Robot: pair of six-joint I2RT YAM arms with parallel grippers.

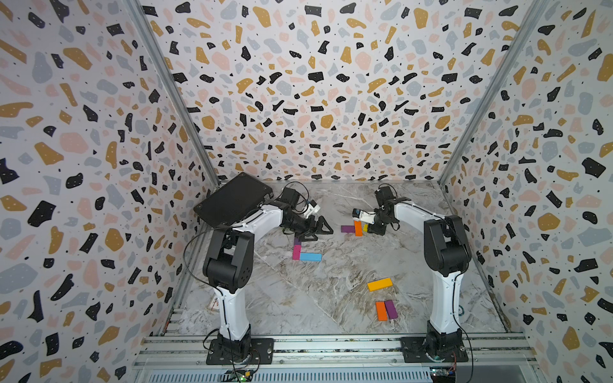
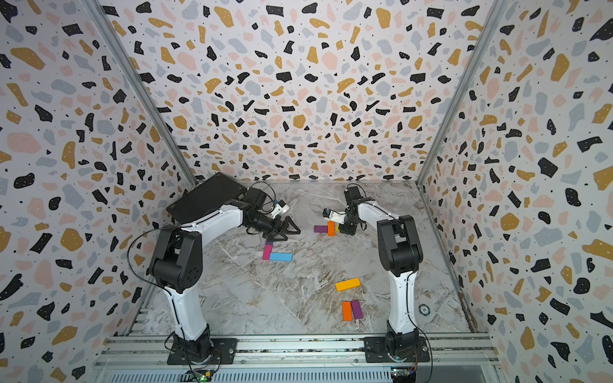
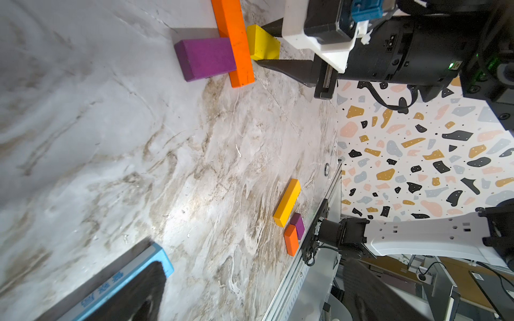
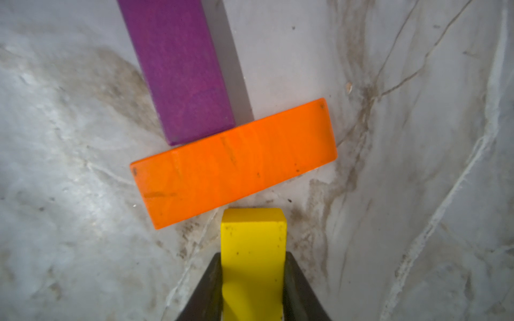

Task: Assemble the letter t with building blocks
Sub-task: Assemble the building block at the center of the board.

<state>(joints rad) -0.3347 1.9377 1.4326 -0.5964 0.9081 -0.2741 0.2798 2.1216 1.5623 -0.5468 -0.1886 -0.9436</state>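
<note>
I see a tabletop (image 4: pixel 83 250) with a marble look, smooth and faintly shiny, with brownish veins. The orange block (image 4: pixel 233 161) looks like painted wood, matt, with small dark scuffs. The purple block (image 4: pixel 180 69) is matt and slightly grainy. The yellow block (image 4: pixel 253 236) has matt paint with dark specks. The fingers (image 4: pixel 207 289) of my right gripper (image 4: pixel 253 253) are matt black plastic. In both top views the left arm's shell (image 1: pixel 232 308) is smooth white plastic, the base rails (image 1: pixel 331 345) are bare ribbed metal, the black case (image 1: pixel 232 200) is matt, and the walls (image 1: pixel 315 83) carry a matt print.
</note>
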